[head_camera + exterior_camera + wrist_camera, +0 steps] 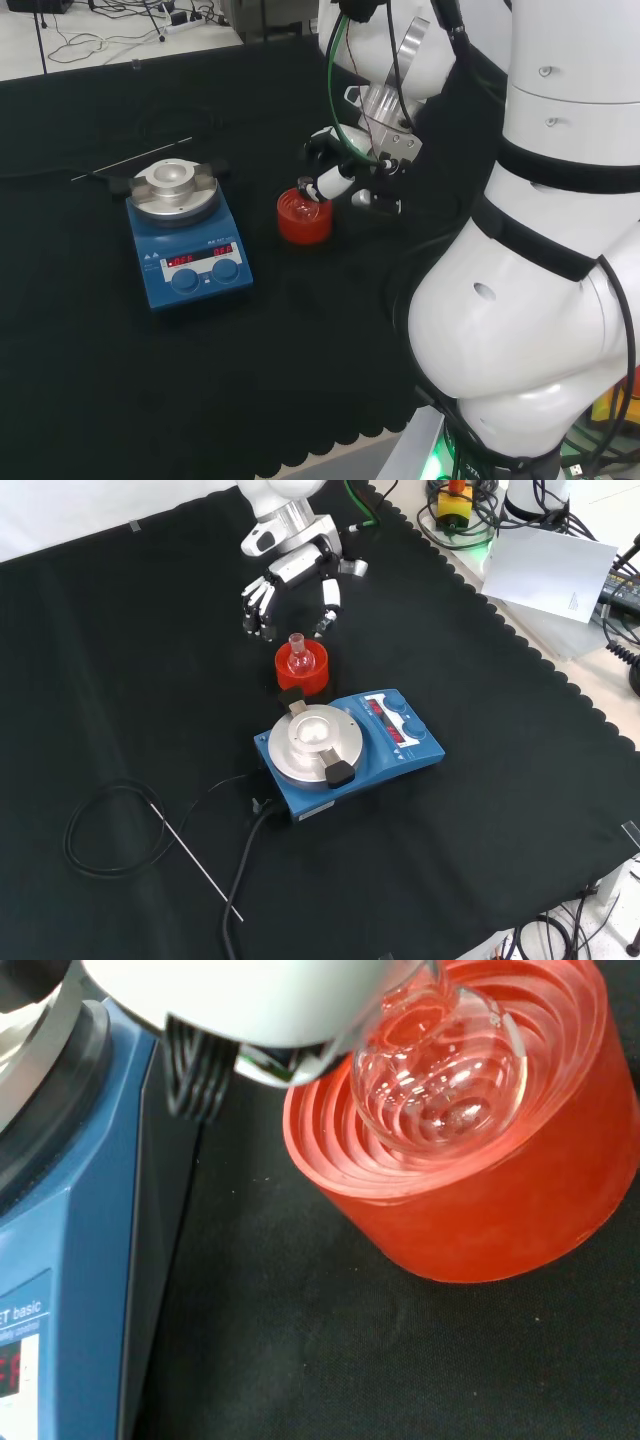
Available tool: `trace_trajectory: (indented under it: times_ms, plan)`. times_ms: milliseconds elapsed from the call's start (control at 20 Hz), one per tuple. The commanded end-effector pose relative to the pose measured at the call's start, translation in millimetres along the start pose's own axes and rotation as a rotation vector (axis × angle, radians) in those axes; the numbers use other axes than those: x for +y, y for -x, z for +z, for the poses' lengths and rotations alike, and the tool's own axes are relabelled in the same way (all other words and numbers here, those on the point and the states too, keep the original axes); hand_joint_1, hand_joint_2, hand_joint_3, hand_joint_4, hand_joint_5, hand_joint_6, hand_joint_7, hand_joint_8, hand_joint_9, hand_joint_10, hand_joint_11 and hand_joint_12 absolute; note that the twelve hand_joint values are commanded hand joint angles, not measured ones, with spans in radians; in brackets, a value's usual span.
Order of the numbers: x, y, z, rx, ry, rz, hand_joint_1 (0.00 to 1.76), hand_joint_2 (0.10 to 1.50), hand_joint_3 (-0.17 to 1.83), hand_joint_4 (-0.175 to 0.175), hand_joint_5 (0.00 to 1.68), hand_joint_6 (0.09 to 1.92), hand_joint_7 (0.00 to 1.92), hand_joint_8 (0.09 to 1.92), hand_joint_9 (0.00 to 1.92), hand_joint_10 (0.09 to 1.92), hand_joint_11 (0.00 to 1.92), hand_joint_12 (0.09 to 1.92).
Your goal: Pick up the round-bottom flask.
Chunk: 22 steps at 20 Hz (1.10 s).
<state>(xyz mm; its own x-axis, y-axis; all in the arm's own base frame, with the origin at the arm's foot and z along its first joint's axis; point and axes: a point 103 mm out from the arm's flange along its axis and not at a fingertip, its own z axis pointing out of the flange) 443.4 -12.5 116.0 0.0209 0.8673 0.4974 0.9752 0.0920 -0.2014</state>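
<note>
hand [290, 580]: open, fingers spread, holding nothing
flask [297, 656]: just below the fingertips, sitting in red stand [302, 675]
tip: probably pinch the neck, lift straight up

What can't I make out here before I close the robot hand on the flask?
- Contact: the front view shows the robot hand with straight fingers just behind the round-bottom flask; touching or not is unclear.
- Flask neck: in the wrist view a blurred white part of the robot hand covers it.
- Flask in the head view: clear glass merges with the red ribbed stand.
- Hotplate display digits: too small to read in the front view.
</note>
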Motion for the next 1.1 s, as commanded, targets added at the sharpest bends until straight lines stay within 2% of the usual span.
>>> trace_trajectory:
  times_ms: [50, 400, 600, 700, 1100]
  plan:
    - [1.9, 8.4, -2.5, 0.007, -0.005, -0.004, 1.01, 0.49, 0.76, -0.039, 0.56, 0.70, 0.21, 0.69, 0.42, 0.70, 0.06, 1.43]
    - [3.7, 14.9, -3.4, 0.002, -0.009, 0.002, 1.01, 0.50, 0.75, -0.040, 0.60, 0.72, 0.22, 0.69, 0.42, 0.70, 0.07, 1.43]
    - [9.7, 8.1, 5.8, -0.010, -0.023, 0.005, 1.01, 0.51, 0.74, -0.041, 0.63, 0.73, 0.22, 0.69, 0.42, 0.70, 0.08, 1.43]
    - [8.4, 16.3, 2.1, -0.002, -0.015, -0.002, 1.01, 0.51, 0.74, -0.041, 0.63, 0.74, 0.22, 0.69, 0.43, 0.70, 0.08, 1.43]
    - [14.2, 5.1, 16.4, -0.034, 0.007, -0.020, 1.01, 0.52, 0.73, -0.045, 0.68, 0.76, 0.24, 0.69, 0.44, 0.70, 0.09, 1.43]
